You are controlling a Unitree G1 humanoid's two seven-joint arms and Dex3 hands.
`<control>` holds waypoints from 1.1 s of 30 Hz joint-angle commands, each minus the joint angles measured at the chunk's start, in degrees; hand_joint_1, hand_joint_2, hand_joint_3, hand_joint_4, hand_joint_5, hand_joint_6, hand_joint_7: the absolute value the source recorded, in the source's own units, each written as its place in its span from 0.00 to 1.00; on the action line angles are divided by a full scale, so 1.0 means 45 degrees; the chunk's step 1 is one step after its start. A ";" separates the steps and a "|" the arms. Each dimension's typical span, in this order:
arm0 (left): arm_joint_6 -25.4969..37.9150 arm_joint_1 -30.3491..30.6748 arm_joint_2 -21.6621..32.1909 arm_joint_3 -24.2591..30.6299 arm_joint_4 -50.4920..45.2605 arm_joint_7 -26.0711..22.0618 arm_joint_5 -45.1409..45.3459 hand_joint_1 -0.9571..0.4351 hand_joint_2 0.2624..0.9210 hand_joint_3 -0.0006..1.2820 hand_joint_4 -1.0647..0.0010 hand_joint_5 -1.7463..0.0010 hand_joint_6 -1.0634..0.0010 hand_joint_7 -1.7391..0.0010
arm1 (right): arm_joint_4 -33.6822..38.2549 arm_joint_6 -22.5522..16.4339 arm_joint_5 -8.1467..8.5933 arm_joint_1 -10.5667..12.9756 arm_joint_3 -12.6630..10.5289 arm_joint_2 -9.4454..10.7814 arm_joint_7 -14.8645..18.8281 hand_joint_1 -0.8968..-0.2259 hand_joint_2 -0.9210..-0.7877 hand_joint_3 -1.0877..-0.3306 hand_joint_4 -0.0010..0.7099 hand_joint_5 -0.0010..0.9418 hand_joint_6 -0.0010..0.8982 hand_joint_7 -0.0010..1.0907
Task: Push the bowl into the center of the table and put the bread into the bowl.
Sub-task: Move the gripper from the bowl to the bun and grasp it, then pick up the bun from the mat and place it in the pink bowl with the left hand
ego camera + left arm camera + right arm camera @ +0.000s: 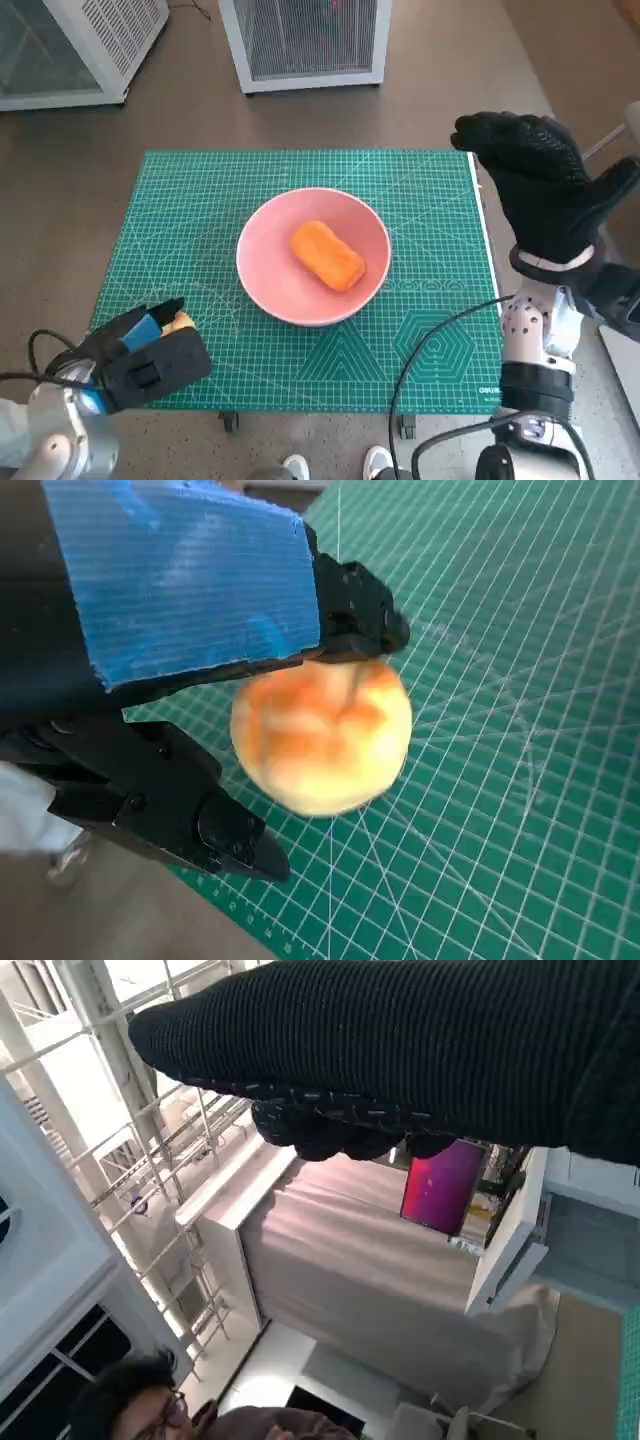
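We are seeing the pink bowl [313,257] sitting near the middle of the green mat [420,200] covering the tabletop, with an orange bread [327,255] already lying inside it. Open mat is showing all around the bowl, widest toward the mat's left and right edges. Our left hand [140,355] is hovering by the mat's near-left corner, well apart from the bowl, pinching a second, pale round bread [322,735] between its fingers [355,615]. Our right hand [540,185] is hanging raised beyond the mat's right edge, fingers spread and holding nothing.
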 commanded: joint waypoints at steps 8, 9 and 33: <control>-0.0880 0.0109 -0.0481 -0.0253 0.1561 0.1703 0.0815 0.74 0.88 0.04 0.44 0.95 0.35 0.91 | -0.0132 0.0096 -0.0064 0.0448 0.0109 0.0052 -0.0132 0.50 0.00 0.56 0.36 0.01 0.44 0.01; -0.0990 0.0149 -0.0497 -0.0203 0.1607 0.1793 0.0808 0.63 0.93 0.07 0.37 0.89 0.39 0.67 | -0.0126 0.0100 -0.0055 0.0450 0.0109 0.0048 -0.0129 0.50 0.00 0.56 0.36 0.01 0.44 0.01; -0.1792 0.0165 -0.0019 0.2002 -0.1101 0.0841 0.0750 0.69 0.96 0.08 0.38 0.30 0.37 0.36 | -0.0198 0.0325 0.0007 0.0548 0.0136 0.0075 -0.0176 0.50 0.00 0.54 0.36 0.00 0.44 0.01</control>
